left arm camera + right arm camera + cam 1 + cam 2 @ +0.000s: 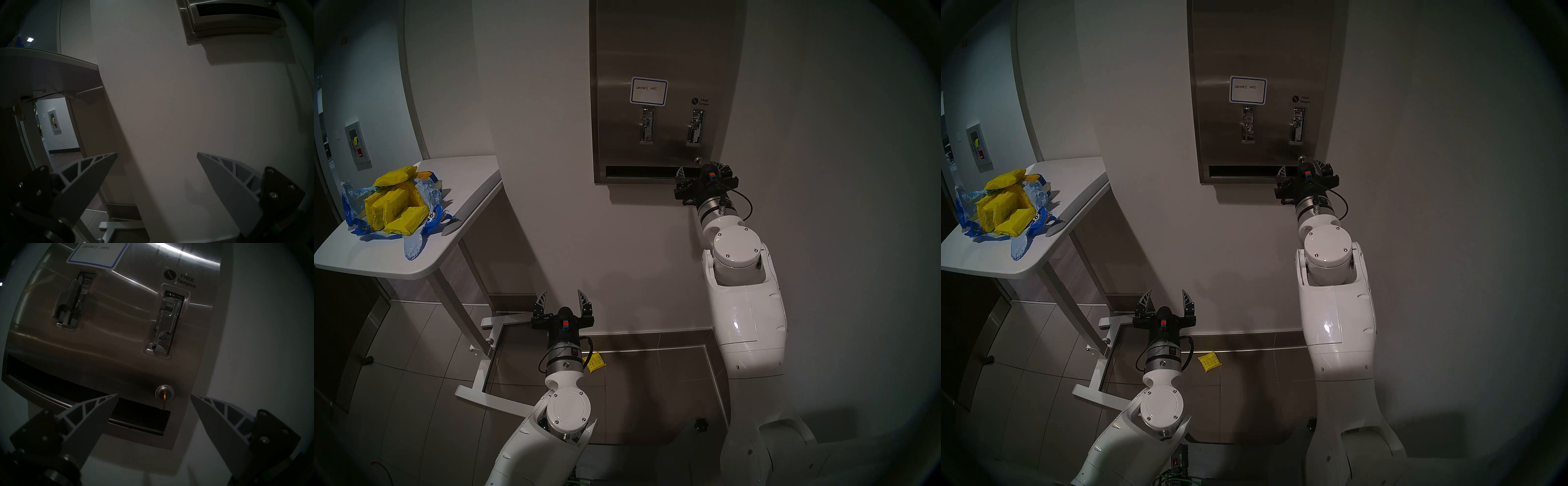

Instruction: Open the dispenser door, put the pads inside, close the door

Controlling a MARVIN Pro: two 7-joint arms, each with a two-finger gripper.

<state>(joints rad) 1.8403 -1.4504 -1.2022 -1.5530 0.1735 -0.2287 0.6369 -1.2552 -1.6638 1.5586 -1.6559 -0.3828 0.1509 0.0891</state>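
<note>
The dispenser [595, 101] hangs on the wall with its brushed-steel dispenser door [670, 51] shut. The door carries a blue-bordered label [98, 254], two lever slots, a long dark slot and a round lock [164, 393] with a brass key in it. My right gripper [703, 169] is open just in front of the door's lower right corner, its fingers either side of the lock in the right wrist view. Yellow pads [395, 203] lie piled on a torn blue-and-clear bag on the white table [466, 176]. My left gripper [562, 295] hangs open and empty, low, facing the wall.
One yellow packet [595, 361] lies on the tiled floor by the wall, behind my left wrist. The table's white legs and base frame [483, 339] stand left of my left arm. A doorway to a corridor [56, 127] opens at far left.
</note>
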